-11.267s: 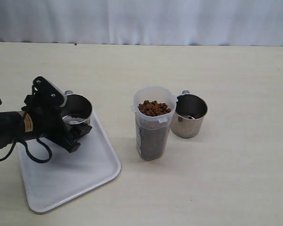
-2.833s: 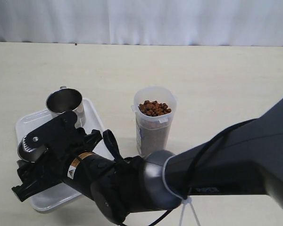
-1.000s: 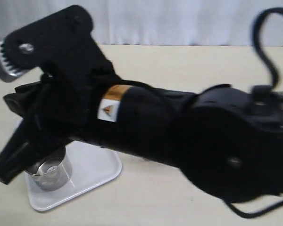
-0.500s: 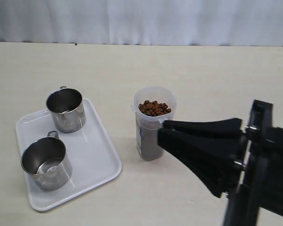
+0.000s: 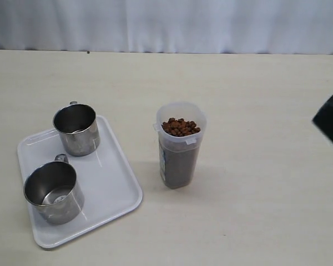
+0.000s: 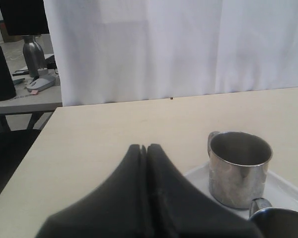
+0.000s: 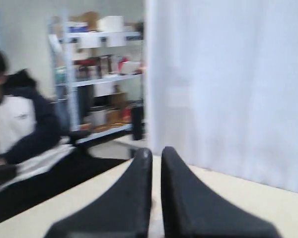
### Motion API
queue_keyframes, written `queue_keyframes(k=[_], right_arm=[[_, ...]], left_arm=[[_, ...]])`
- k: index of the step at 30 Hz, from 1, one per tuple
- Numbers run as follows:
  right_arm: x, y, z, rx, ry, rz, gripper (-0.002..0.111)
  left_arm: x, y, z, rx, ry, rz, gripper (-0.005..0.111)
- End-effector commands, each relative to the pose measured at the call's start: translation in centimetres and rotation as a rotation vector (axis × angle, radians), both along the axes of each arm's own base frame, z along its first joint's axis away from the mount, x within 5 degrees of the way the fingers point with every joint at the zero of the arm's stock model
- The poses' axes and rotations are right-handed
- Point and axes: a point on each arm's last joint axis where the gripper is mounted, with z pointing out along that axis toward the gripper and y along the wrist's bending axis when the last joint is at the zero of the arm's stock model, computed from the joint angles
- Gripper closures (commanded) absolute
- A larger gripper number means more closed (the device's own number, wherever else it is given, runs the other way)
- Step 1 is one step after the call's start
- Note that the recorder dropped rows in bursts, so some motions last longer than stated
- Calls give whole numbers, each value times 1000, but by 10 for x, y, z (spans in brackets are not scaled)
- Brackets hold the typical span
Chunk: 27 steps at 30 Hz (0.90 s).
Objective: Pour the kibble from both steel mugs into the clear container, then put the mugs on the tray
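Two steel mugs stand upright on the white tray [image 5: 108, 188] at the left: one at the back [image 5: 76, 129], one at the front [image 5: 53, 192]. Both look empty of kibble. The clear container [image 5: 179, 145] stands mid-table, filled to somewhat below the rim with reddish-brown kibble [image 5: 180, 127]. In the left wrist view my left gripper [image 6: 145, 147] is shut on nothing, a little short of the back mug [image 6: 238, 168]; the front mug's rim [image 6: 278, 220] and the tray [image 6: 283, 191] show beside it. My right gripper [image 7: 156, 151] is empty, its fingers almost touching, aimed off the table's edge.
A black part of the right arm [image 5: 332, 124] pokes in at the right edge of the exterior view. A white curtain hangs behind the table. The right wrist view shows shelves and a seated person beyond the table.
The right arm, which filled the lower right half a second ago, has drawn back to the right edge. Both mugs stay on the tray where they were.
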Motion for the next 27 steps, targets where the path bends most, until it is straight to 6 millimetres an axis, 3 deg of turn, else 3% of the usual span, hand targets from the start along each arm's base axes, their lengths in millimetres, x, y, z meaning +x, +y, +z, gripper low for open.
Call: queue_keyframes(k=[1,4,5,10,19,23,27], right_arm=[[12,-35,-18,-2,-7,-407,103],[9,-64,-28,6,-23,-755,103],[7,-67,-30,10,-32,-790,103],[-8,-72,-51,44,-101,-847,103],[-12,-71,-52,44,-113,-837,103],[-13,-68,-50,-135,-196,-844,103],[-13,-70,-51,-167,-192,-888,103]], left_arm=[[0,0,1,-6,-14,-7,107],[0,0,1,-6,-14,-7,107],[0,0,1,-6,-14,-7,107],[0,0,1,-6,-14,-7,107],[0,0,1,-2,-14,-7,107],[0,0,1,-2,-14,-7,107],[0,0,1,-2,-14,-7,107]])
